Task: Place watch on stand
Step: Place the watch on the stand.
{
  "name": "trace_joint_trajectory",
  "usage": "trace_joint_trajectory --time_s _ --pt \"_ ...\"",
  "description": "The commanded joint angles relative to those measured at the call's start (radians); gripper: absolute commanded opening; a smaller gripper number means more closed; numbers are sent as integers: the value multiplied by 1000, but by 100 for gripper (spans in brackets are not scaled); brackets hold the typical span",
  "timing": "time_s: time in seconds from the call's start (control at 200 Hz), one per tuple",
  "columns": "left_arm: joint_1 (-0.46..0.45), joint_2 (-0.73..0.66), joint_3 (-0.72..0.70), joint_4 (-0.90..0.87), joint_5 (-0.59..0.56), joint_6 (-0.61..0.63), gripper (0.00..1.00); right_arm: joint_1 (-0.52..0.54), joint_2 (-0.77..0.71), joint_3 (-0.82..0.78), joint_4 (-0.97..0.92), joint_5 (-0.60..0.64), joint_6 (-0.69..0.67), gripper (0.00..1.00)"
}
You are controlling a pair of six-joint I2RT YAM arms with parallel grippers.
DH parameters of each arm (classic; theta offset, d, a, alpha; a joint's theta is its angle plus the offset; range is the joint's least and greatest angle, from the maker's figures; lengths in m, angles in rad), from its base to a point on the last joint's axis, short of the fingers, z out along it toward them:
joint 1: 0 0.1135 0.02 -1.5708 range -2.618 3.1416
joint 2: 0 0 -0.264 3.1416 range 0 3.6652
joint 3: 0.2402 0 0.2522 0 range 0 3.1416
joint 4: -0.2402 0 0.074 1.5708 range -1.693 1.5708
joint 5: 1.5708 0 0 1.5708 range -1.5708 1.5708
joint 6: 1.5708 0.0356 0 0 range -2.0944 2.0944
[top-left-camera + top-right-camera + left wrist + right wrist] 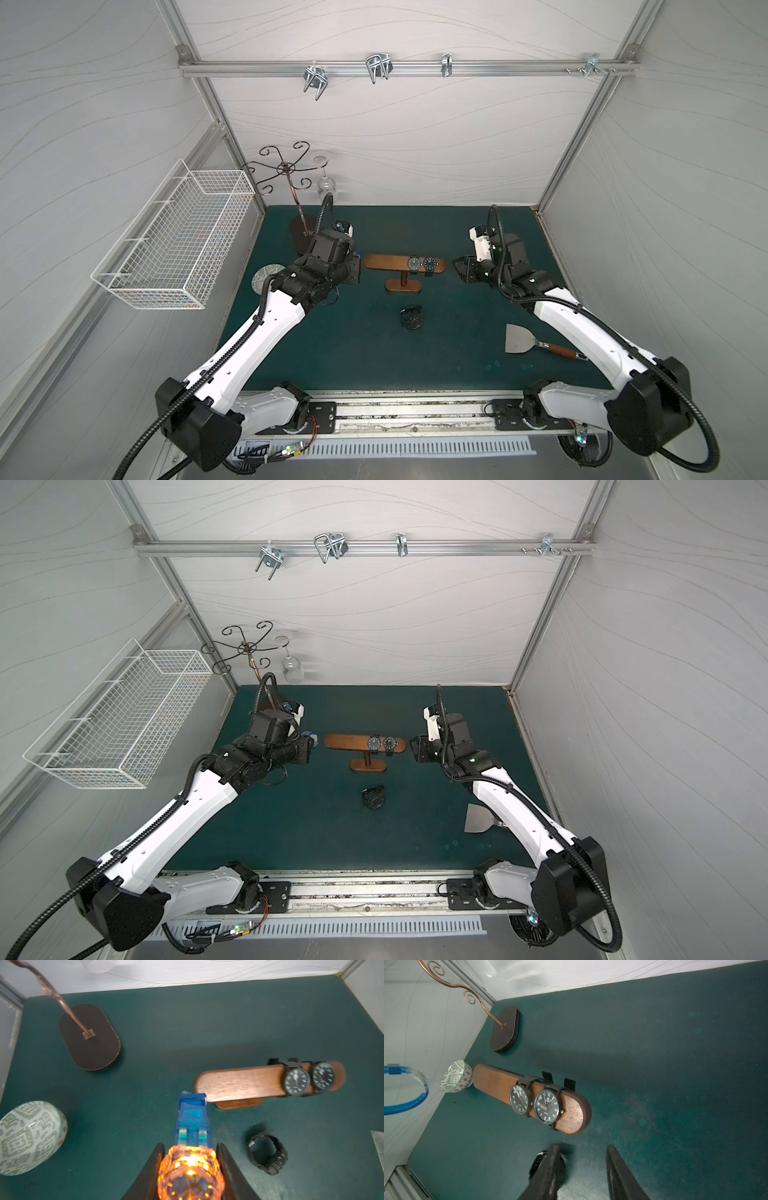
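Observation:
The stand (386,262) is a low brown wooden T on the green mat, seen also in the left wrist view (239,1082). Two black watches (414,263) (430,262) sit round the right half of its crossbar. My left gripper (190,1145) is shut on a watch (192,1118) with a clear orange case and blue strap; the strap's end is close to the crossbar's bare left end. Another black watch (411,318) lies on the mat in front of the stand. My right gripper (583,1147) hangs open and empty just right of the stand (571,1118).
A tall dark metal rack (286,170) with curled arms holds a hanging wine glass (326,183) at the back left. A patterned bowl (266,277) lies by the left arm. A metal scraper (519,338) lies front right. A white wire basket (174,237) hangs on the left wall.

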Motion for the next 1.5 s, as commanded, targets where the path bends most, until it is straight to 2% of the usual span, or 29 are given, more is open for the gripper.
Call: trace_joint_trajectory --time_s 0.0,0.23,0.43,0.63,0.975,1.121,1.491 --pt "26 23 18 28 26 10 21 -2 -11 -22 55 -33 6 37" --pt "28 65 -8 72 -3 -5 20 -2 24 -42 132 -62 18 37" --pt "28 92 -13 103 -53 2 19 -2 54 -54 170 -64 18 42" --pt "28 110 -12 113 -48 -6 19 -1 85 -68 206 -68 19 42" --pt "28 133 -14 123 -40 -6 19 -1 114 -82 235 -66 21 42" --pt "28 154 -20 134 -43 -7 19 0 123 -82 238 -62 22 38" --pt "29 189 -23 165 -57 -7 19 0 142 -82 248 -65 23 35"
